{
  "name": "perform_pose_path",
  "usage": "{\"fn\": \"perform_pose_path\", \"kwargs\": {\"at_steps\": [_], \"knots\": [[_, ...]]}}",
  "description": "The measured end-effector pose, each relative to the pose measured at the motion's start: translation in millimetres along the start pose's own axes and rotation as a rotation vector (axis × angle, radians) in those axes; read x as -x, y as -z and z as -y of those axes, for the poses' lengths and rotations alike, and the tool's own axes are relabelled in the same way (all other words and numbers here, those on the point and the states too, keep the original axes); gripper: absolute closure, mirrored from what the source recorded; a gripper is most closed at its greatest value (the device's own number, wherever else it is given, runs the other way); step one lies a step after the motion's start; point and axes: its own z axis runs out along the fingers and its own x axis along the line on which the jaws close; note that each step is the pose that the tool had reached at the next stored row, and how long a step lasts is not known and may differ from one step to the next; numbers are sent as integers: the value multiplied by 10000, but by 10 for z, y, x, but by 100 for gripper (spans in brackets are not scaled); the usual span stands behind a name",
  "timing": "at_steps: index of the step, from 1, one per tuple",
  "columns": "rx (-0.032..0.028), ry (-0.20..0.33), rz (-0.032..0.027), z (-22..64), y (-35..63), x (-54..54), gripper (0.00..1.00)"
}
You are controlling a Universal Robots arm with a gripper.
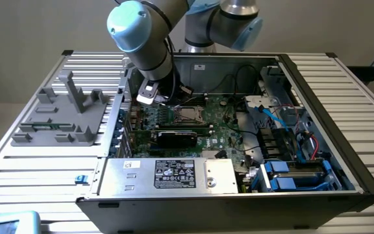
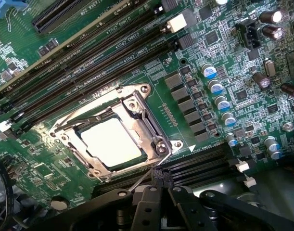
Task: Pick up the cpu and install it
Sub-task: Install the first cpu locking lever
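Exterior view's left: grey plastic fixture block (image 1: 60, 114) sits on the slatted aluminium table (image 1: 37, 170), beside the open black PC case (image 1: 226, 209). Grey and pale-blue robot arm (image 1: 149, 48) reaches down into the case, over the green motherboard (image 1: 223, 129). Black gripper (image 2: 161, 188): jaws closed together, nothing held, just off a corner of the socket, above the black memory slots (image 2: 204, 166). Small flat square silver-beige metal-topped cpu (image 2: 110, 142) lies flat inside the silver metal socket frame (image 2: 137, 103), mid-board. Thin wire lever (image 2: 146, 175) runs from the frame toward the gripper; can't tell if they touch. Blue-topped cylindrical capacitors (image 2: 219, 96) stand in a row near the socket. Black rectangular card (image 1: 177, 136) is near the socket, and the large silver box (image 1: 174, 174) with a black label is at the case's near edge. Exterior view's right: blue plastic drive caddies (image 1: 284, 178).
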Motion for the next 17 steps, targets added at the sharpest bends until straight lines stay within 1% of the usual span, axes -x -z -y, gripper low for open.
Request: {"fn": "perform_pose_path", "kwargs": {"at_steps": [3,7,12,17], "knots": [[-13,-2,-23,-4,4,8,89],[-46,6,-52,-9,12,17,89],[-45,0,-55,-14,17,27,89],[-89,-36,-42,-30,29,28,89]]}}
